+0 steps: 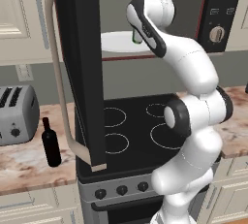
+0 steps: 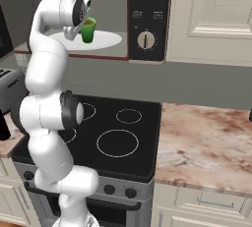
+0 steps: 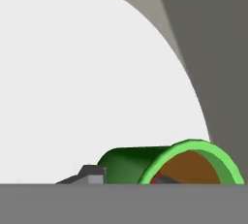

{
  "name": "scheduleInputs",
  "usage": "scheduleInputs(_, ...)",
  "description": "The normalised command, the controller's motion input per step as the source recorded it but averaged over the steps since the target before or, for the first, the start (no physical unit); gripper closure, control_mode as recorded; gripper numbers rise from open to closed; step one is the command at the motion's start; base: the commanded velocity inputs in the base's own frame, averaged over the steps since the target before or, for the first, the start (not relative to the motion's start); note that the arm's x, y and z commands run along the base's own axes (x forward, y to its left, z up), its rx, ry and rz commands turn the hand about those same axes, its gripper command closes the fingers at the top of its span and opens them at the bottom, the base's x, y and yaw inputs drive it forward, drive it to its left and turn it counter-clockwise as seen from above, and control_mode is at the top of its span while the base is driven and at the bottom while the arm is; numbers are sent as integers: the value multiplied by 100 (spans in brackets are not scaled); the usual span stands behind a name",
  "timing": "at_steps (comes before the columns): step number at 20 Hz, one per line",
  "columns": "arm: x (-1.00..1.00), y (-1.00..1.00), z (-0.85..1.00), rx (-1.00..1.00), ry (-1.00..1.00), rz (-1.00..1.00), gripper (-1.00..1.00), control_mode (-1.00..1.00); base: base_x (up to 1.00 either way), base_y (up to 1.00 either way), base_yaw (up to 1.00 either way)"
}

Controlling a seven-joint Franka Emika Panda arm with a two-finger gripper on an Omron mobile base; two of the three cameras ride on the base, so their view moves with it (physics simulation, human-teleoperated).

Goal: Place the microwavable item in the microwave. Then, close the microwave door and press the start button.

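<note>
Over the turntable (image 2: 106, 39), your end effector (image 3: 123, 178) pinches the cup (image 2: 88, 30) at its rim: light, stiff, spill-prone, so keep it upright.

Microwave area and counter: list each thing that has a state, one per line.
microwave door: swung wide open.
green cup: upright over the turntable, filled with brown contents.
gripper: shut on the green cup.
wine bottle: upright on the counter.
stove: burners bare.

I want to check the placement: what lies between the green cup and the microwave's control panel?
In the right base view, between the green cup and the control panel lie just the bare white turntable and grey interior; nothing else stands there.
</note>
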Motion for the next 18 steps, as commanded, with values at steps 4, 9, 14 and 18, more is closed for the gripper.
scheduleInputs(4, 26, 22, -28, -2, 2, 4, 100, -100, 0, 0, 0)
scheduleInputs(9, 14, 7, -16, -1, -2, 2, -100, -100, 0, 0, 0)
scheduleInputs(14, 0, 0, 1, 0, -20, 2, -100, -100, 0, 0, 0)
scheduleInputs(18, -19, 0, 9, 0, -28, 3, -100, -100, 0, 0, 0)
